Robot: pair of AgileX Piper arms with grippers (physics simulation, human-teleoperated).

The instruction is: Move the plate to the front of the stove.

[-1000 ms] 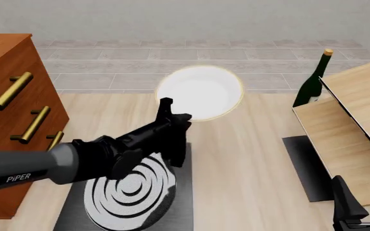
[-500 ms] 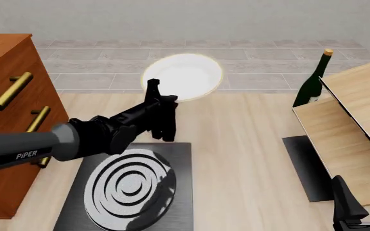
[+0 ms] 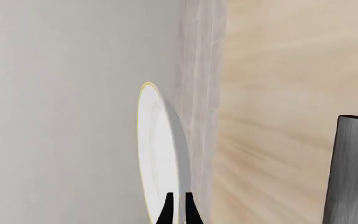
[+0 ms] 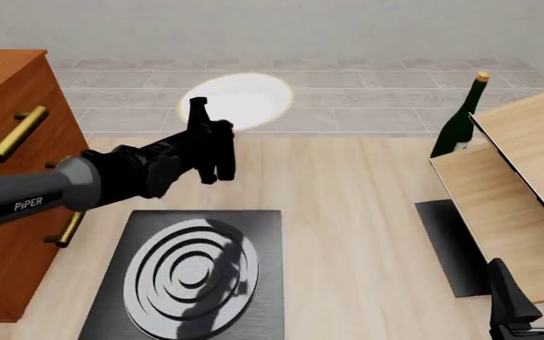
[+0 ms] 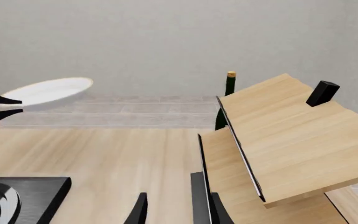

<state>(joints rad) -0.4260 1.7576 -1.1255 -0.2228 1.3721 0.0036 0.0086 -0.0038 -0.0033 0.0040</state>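
Above table's far edge | plate pinched in left claw | tilted

- A plain pale grey wall runs across the top of the front view.
- Below it lies a floor of grey tiles in long rows.
- The light wood table fills the lower frame.
- A brown cabinet with gold handles stands at the left edge.
- A tilted light wood shelf sits at the right.
- A green bottle stands upright just behind it.
- A dark mat lies under the shelf.
- Light is soft and even.
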